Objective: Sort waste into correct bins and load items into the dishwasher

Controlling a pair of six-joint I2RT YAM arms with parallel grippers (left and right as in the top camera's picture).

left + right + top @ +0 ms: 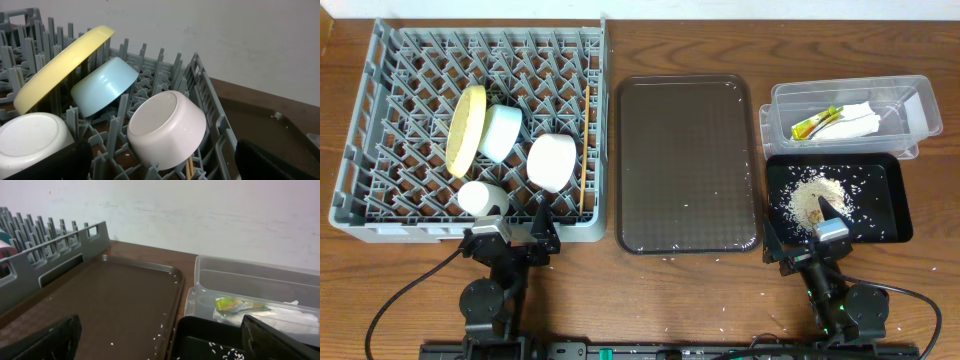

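Note:
The grey dish rack [420,231] holds the yellow plate [467,130] on edge, the light-blue bowl [501,132], the white bowl [552,162], the small white cup [480,197] and the chopsticks [585,150]. The clear tub [845,88] holds the green-and-yellow wrapper [817,124] and the white napkin [862,118]. The black tray [876,185] holds a heap of rice [815,196]. My left gripper [510,233] is open and empty at the rack's front edge, with the white bowl [167,127] just ahead of it [165,170]. My right gripper [800,232] is open and empty at the black tray's front left corner [200,330].
A large dark brown serving tray [687,165] lies between the rack and the bins, with a few rice grains along its right and front edges [161,330]. The clear tub stands directly behind the black tray. A pale wall rises behind the table.

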